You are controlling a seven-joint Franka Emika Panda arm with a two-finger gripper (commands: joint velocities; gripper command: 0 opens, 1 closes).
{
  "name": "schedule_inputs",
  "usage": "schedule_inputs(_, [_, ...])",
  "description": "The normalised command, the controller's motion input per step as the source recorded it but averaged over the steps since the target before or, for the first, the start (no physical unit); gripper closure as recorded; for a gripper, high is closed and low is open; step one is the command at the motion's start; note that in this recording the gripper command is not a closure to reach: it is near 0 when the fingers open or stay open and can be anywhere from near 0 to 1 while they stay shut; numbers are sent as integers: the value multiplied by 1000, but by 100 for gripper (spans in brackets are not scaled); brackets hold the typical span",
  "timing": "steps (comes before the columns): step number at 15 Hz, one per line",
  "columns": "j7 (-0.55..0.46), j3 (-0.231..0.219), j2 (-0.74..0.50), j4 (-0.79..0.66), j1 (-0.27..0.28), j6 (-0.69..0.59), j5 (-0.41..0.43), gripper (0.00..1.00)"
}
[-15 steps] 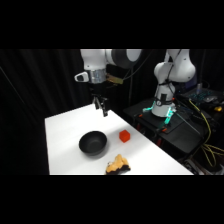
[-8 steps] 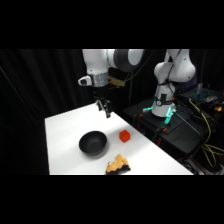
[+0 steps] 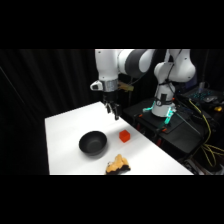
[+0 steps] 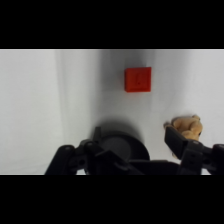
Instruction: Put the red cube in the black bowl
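Your red cube [image 3: 124,135] sat ungrasped on the bench [image 3: 65,130] beside the black bowl [image 3: 93,143]; jaws' state: cannot tell.

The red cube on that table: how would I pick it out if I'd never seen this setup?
Start at the white table and find the round, matte black bowl near its middle. Just beside the bowl, apart from it, sits the small bright red cube, below the arm's gripper. It is flat-sided and solid red, unlike the lumpy yellow-orange object nearby.

No readable text anywhere.
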Motion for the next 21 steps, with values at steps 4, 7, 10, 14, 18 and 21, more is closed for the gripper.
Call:
schedule_inputs(4, [-30, 44, -130, -348, 48, 457, 163, 0])
schedule_inputs(7, [-128, 33, 48, -190, 39, 411, 202, 0])
schedule_inputs(10, [-172, 37, 131, -128, 24, 376, 180, 0])
schedule_inputs(14, [-180, 49, 188, -90, -1, 333, 156, 0])
schedule_inputs(18, [-131, 57, 201, -31, -21, 290, 88, 0])
schedule_inputs(21, [-116, 56, 176, 11, -45, 232, 52, 0])
